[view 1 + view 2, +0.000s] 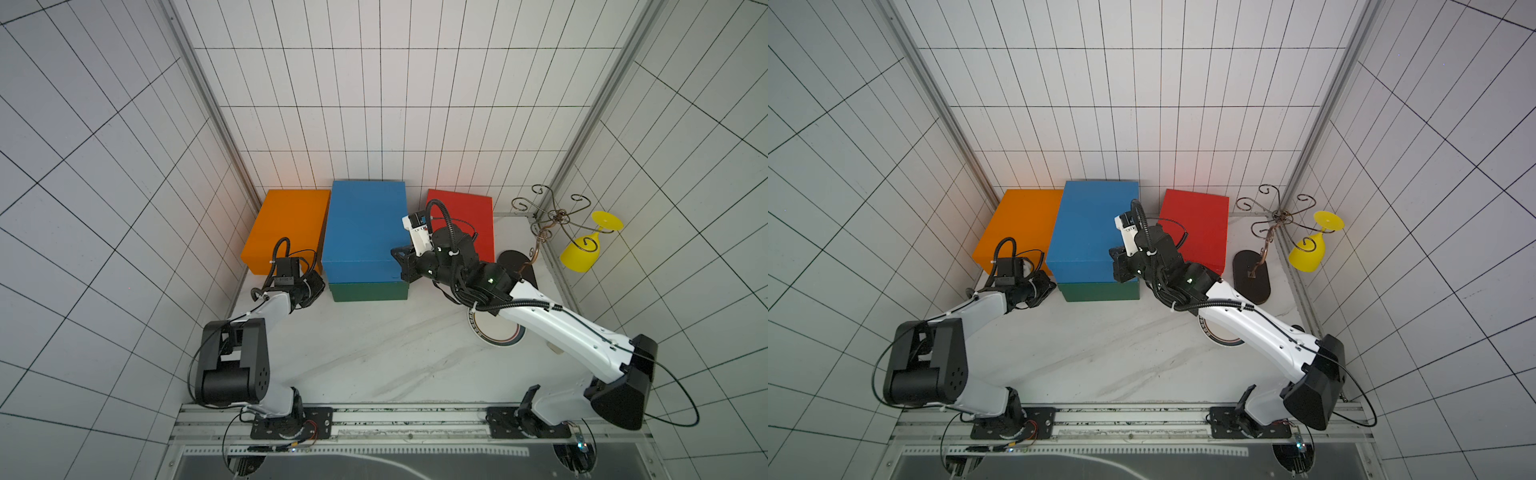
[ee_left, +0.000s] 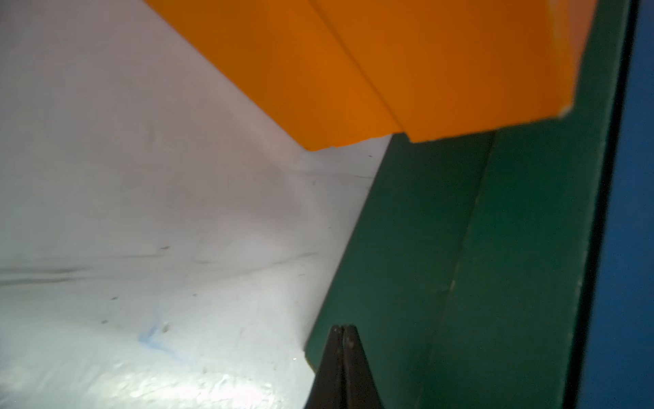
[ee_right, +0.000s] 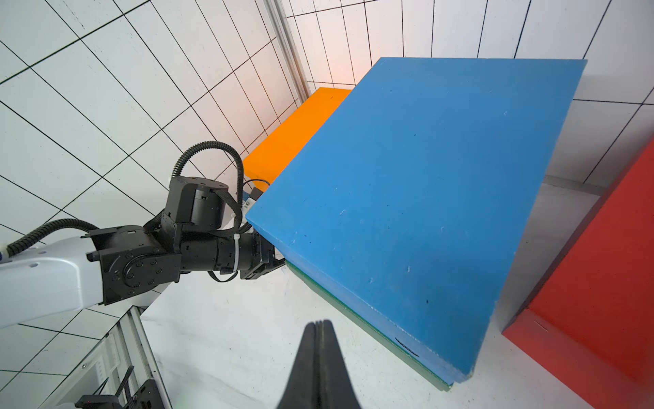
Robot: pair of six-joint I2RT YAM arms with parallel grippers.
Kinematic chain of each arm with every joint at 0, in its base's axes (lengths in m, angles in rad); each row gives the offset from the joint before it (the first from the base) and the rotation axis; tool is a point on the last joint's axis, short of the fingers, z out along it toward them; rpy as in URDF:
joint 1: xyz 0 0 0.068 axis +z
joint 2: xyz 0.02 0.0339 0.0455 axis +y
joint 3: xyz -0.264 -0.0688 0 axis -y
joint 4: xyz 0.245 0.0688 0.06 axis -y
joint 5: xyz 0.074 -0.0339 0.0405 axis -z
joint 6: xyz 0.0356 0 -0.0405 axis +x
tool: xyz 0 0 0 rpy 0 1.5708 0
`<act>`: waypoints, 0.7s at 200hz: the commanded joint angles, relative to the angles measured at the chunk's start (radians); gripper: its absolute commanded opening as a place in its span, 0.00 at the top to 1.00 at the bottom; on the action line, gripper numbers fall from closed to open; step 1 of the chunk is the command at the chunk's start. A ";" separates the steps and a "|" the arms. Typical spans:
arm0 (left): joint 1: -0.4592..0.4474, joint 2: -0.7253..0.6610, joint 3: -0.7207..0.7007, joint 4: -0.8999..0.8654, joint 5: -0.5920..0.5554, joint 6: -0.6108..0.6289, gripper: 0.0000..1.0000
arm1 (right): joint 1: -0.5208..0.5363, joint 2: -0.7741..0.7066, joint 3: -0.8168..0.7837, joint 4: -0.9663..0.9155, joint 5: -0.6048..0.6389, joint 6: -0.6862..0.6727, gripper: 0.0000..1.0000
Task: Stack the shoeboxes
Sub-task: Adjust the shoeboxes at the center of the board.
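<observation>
In both top views a blue shoebox (image 1: 365, 224) (image 1: 1092, 228) lies on top of a dark green one (image 1: 370, 291) (image 1: 1100, 291) at the back middle of the table. An orange shoebox (image 1: 286, 228) stands just left of them. To their right, a small gap away, is the red shoebox (image 1: 473, 208). My left gripper (image 1: 318, 286) (image 2: 342, 327) is shut and empty, its tips at the green box's (image 2: 460, 248) left front corner. My right gripper (image 1: 395, 253) (image 3: 319, 323) is shut and empty, at the blue box's (image 3: 424, 198) right front corner.
A round white plate (image 1: 494, 338) lies partly under my right forearm. At the back right stands a metal wire rack (image 1: 548, 220) on a black base (image 1: 513, 259), with a yellow wine glass (image 1: 582, 249) hanging from it. Tiled walls close in the left, back and right.
</observation>
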 commanded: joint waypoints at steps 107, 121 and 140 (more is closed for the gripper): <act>-0.249 0.108 0.116 0.099 -0.045 -0.050 1.00 | 0.004 -0.003 0.121 -0.017 0.009 -0.013 0.95; -0.273 0.121 0.135 0.099 -0.048 -0.052 1.00 | 0.004 -0.003 0.119 -0.016 0.009 -0.012 0.95; -0.300 0.145 0.166 0.096 -0.046 -0.050 1.00 | 0.004 -0.005 0.119 -0.016 0.013 -0.015 0.95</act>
